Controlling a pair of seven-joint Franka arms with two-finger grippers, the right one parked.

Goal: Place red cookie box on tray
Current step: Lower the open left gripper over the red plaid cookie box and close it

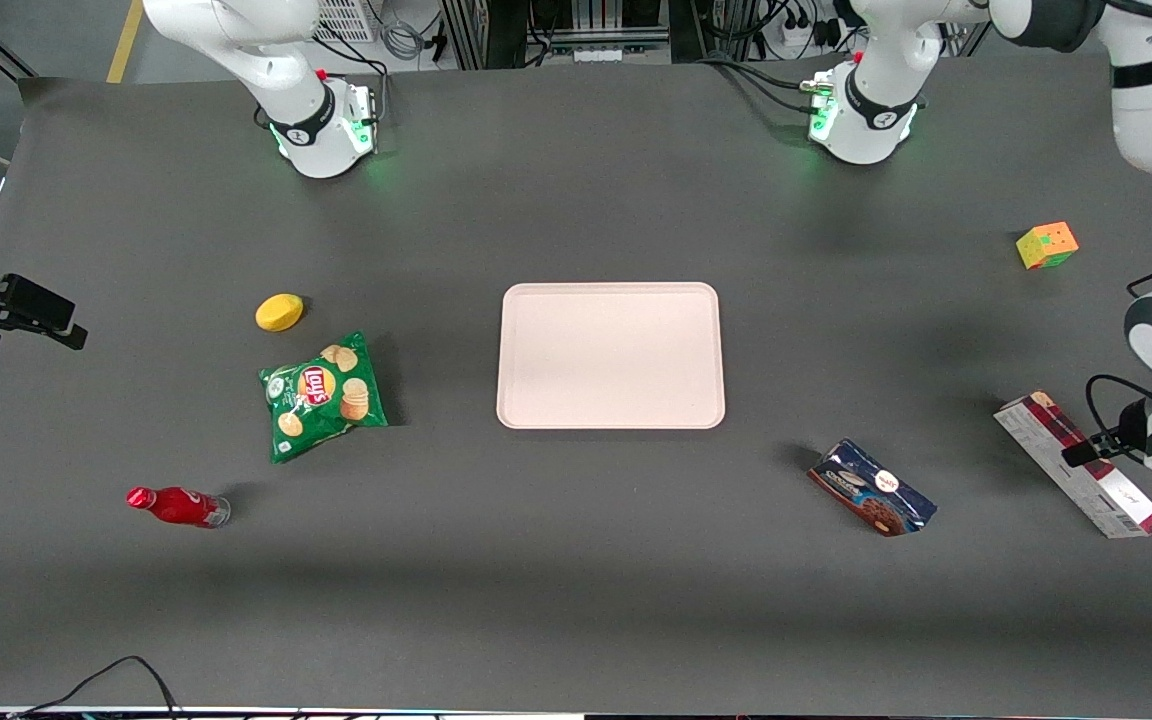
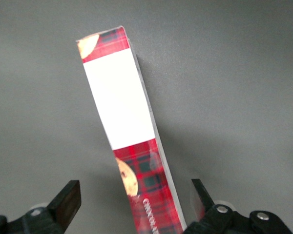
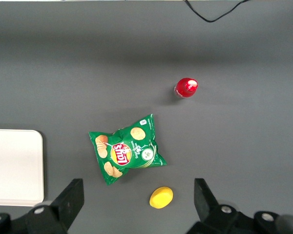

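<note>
Red cookie box (image 1: 1078, 463) lying on the table (image 1: 576, 560) toward the working arm's end, well apart from the tray (image 1: 610, 355), which sits bare at the middle. Gripper (image 2: 136, 200) poised over the box, fingers (image 2: 68, 201) spread wide, one to each side of the carton, neither touching it, nothing held. Box slanted across the gap rather than square to it, and off-centre, much nearer one finger than the other. Likely trouble from here: closing on a skewed carton, with one finger reaching it first and shoving or twisting it flat on the table instead of pinching it. Grip also set near one end of a long narrow carton, so a probable droop or swing of the free end once lifted, perhaps a slip out. Blue cookie package (image 1: 872, 488) lying between box and tray, nearer the front camera, so a low carry risks a clip.
</note>
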